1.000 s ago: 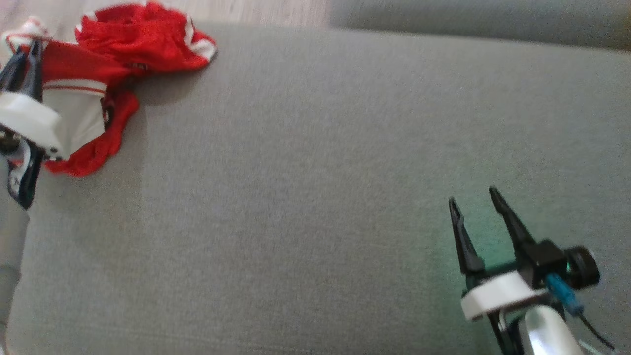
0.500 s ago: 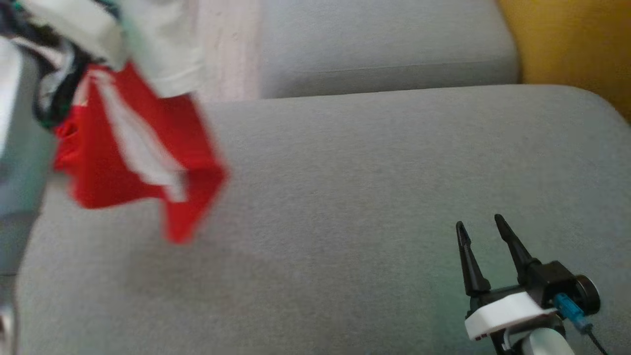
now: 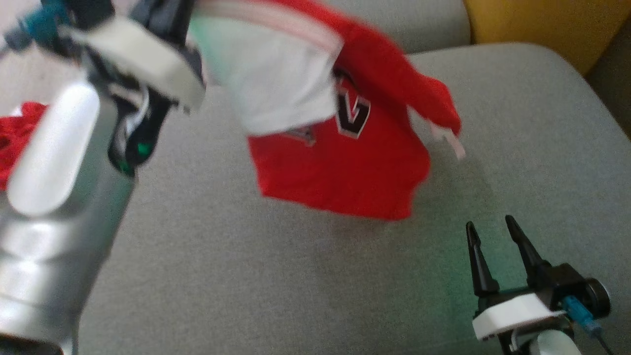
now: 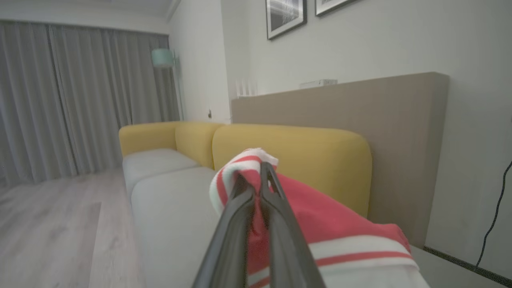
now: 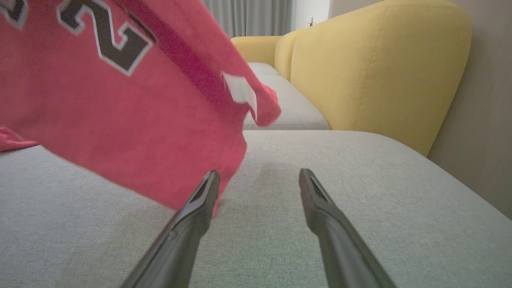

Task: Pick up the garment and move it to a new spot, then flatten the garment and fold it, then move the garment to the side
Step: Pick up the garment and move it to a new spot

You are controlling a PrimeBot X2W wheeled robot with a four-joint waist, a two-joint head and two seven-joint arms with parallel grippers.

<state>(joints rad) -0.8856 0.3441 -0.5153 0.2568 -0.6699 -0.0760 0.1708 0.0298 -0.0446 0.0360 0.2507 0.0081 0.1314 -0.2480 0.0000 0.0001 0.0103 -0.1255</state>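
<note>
1. Your left end effector was clamped shut on a red-and-white striped edge of the garment, holding it up above the grey seat cushion.
2. Your right end effector had its jaws wide apart and empty. It sat low over the near right part of that cushion, just beside the garment's hanging hem.
3. The garment hung in loose folds over the middle of the cushion. I could not tell whether its lowest hem brushed the cushion.
4. It looked like a light, soft jersey, so you could expect it to sag, swing and bunch. One pinch would not spread it. A second hold on a lower hem corner or a trimmed edge would likely serve you better than the slack middle.
5. A second red cloth lay at the cushion's left edge, partly behind your silver forearm, and it could get dragged along.
6. The yellow backrest rose along the cushion's far right side, limiting room there.
</note>
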